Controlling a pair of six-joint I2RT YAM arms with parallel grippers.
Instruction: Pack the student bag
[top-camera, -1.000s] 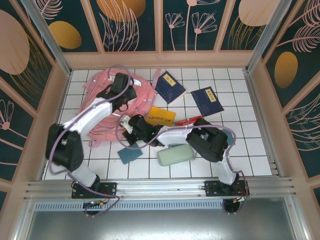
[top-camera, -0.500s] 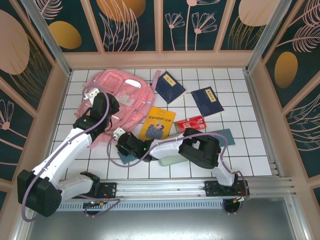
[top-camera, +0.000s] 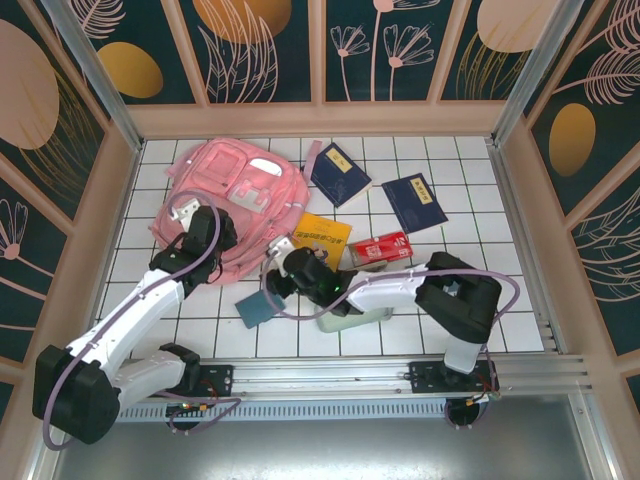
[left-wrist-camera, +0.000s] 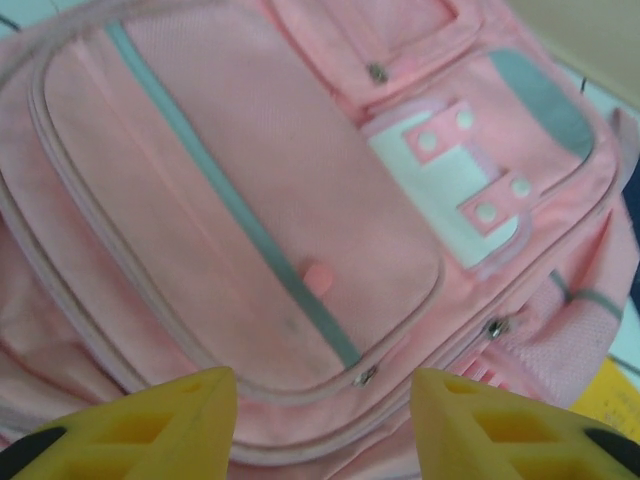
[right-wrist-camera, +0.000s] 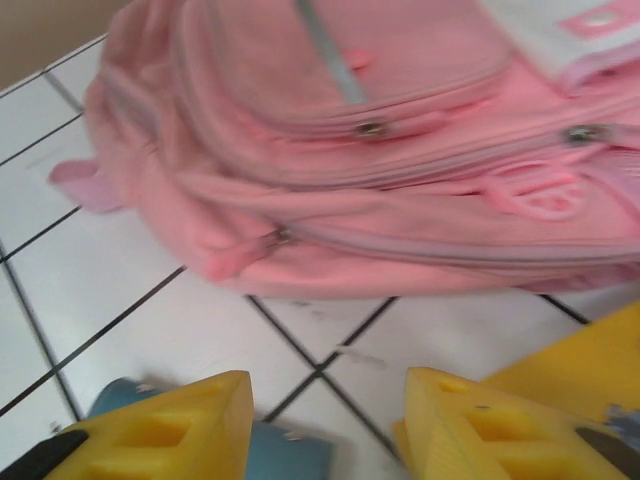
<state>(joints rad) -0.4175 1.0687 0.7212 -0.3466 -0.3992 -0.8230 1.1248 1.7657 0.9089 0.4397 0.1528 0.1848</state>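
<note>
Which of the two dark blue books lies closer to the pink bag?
The left dark blue book, right beside the student bag; the other dark blue book lies farther right.

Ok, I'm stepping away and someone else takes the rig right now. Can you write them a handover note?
Left gripper: open, empty, over the front pocket of the bag.
Right gripper: open, empty, above the tiles just off the bag's edge.
The bag lies flat at the back left; its zips look shut.
Outside it: two navy books, yellow book, red pack, teal pad, green pouch.
Done: nothing visibly packed.
To do: open the bag, load the items.
</note>
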